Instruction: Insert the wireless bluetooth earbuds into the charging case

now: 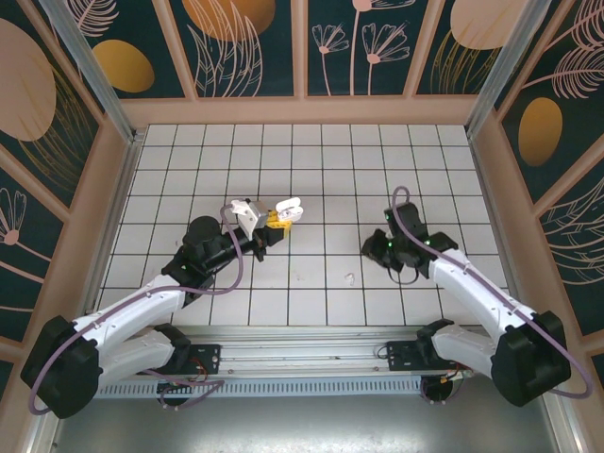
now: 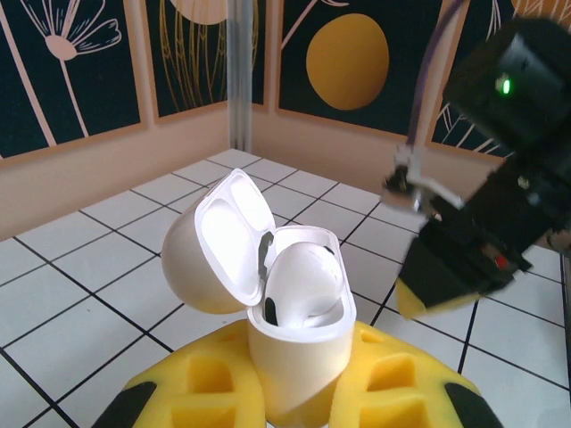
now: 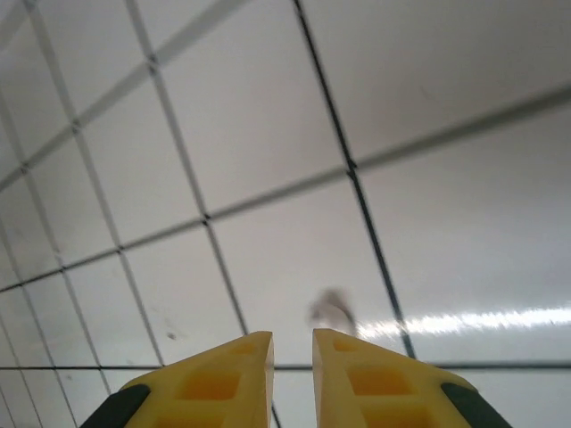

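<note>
- Right gripper (image 3: 292,346), jaws a narrow slit apart with nothing between them, hangs low over the tiles (image 1: 311,160).
- Loose earbud (image 1: 348,279) lies on a tile just beside that gripper, offset toward the arm bases and the left arm. Its long axis is too small to read.
- Right arm is plainly the nearer one.
- Charging case (image 2: 299,343), lid open with a seated earbud (image 2: 303,276), is pinched in the left gripper (image 2: 299,394), well apart from the loose one.
</note>
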Robot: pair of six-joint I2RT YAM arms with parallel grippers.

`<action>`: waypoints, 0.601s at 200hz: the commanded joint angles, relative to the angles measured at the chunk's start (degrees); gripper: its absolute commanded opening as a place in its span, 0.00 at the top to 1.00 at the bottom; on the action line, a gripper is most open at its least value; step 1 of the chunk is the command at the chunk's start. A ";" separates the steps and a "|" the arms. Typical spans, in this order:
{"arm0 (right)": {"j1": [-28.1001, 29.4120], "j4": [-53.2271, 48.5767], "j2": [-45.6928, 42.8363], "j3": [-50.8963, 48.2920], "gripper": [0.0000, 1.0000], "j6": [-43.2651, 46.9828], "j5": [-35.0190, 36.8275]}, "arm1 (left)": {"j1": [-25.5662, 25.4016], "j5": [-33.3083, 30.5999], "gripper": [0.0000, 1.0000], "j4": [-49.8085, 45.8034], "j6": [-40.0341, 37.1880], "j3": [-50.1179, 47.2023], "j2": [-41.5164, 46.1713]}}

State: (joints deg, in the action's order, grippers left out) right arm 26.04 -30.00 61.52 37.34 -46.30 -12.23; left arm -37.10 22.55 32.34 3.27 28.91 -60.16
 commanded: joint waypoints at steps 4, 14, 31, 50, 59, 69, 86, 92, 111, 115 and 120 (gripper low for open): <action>2.61 4.57 -2.30 -5.07 0.79 -4.84 -2.97 | -0.16 2.12 1.00 1.04 1.25 0.05 -1.13; 3.99 5.04 -1.92 -5.59 0.77 -4.48 -1.76 | -0.17 2.32 1.00 1.06 1.47 0.35 -1.60; 6.16 3.86 0.14 -4.39 0.74 -2.28 0.71 | -0.17 2.47 1.00 0.98 1.63 0.60 -2.05; 8.73 1.37 3.61 -1.54 0.69 1.32 4.24 | -0.17 2.35 1.00 0.89 1.98 0.42 -2.23; 9.79 0.44 5.55 -0.13 0.67 2.81 5.75 | -0.16 2.23 1.00 1.04 2.25 0.06 -2.11; 11.25 0.04 7.70 1.17 0.65 4.23 7.19 | -0.17 2.03 1.00 1.31 2.68 -0.31 -2.07; 12.73 -0.22 11.56 2.96 0.63 6.57 8.18 | -0.21 1.87 1.00 1.41 3.23 -0.88 -1.68; 12.96 -0.28 12.99 3.51 0.63 7.42 8.19 | -0.10 1.81 1.00 1.32 3.37 -1.04 -1.50; 13.24 -0.90 16.91 5.46 0.62 10.14 7.84 | -0.21 1.32 1.00 0.65 3.17 -1.58 -0.63; 13.17 -1.06 17.68 5.81 0.62 10.60 7.71 | -0.21 1.13 1.00 0.35 3.02 -1.57 -0.45; 13.33 -1.37 18.58 6.24 0.61 11.09 7.56 | -0.21 0.98 1.00 -0.04 2.82 -1.64 -0.19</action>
State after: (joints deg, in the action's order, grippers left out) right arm 38.85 -28.77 76.53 40.93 -40.12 -6.22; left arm -37.10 23.57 32.27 5.65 28.03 -62.22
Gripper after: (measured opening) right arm 0.384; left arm 0.118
